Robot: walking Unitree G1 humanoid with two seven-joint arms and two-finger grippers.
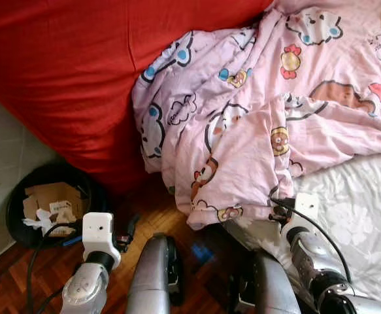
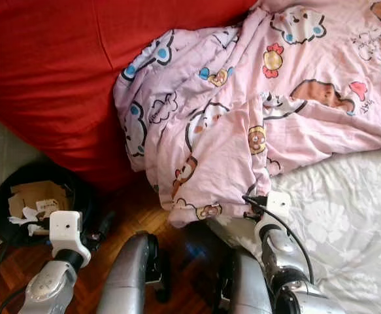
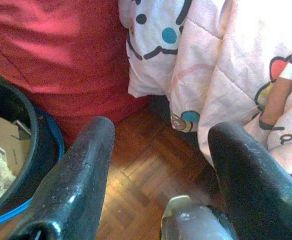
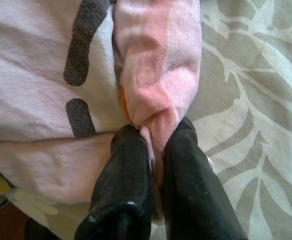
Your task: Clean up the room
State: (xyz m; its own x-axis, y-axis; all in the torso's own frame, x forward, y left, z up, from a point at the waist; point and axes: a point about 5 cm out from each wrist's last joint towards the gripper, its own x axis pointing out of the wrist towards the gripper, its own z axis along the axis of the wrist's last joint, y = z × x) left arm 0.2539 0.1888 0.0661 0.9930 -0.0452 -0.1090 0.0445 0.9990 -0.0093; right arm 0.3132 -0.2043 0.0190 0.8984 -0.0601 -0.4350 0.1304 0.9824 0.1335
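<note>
A pink quilt (image 1: 255, 118) with cartoon prints lies crumpled across the bed and hangs over its near edge. My right gripper (image 4: 156, 132) is shut on a bunched fold of that quilt (image 4: 158, 75), down at the bed's edge over the white floral sheet (image 1: 353, 216). My left gripper (image 3: 163, 130) is open and holds nothing. It hangs high over the wooden floor (image 3: 151, 165), between a black bin (image 1: 14, 203) and the quilt's hanging corner.
A red cover (image 1: 66, 65) drapes a separate piece beside the bed down to the floor. The black bin holds cardboard (image 1: 53, 196) and crumpled paper. A small blue object (image 1: 202, 252) lies on the parquet by my legs. A pale wall stands at the far left.
</note>
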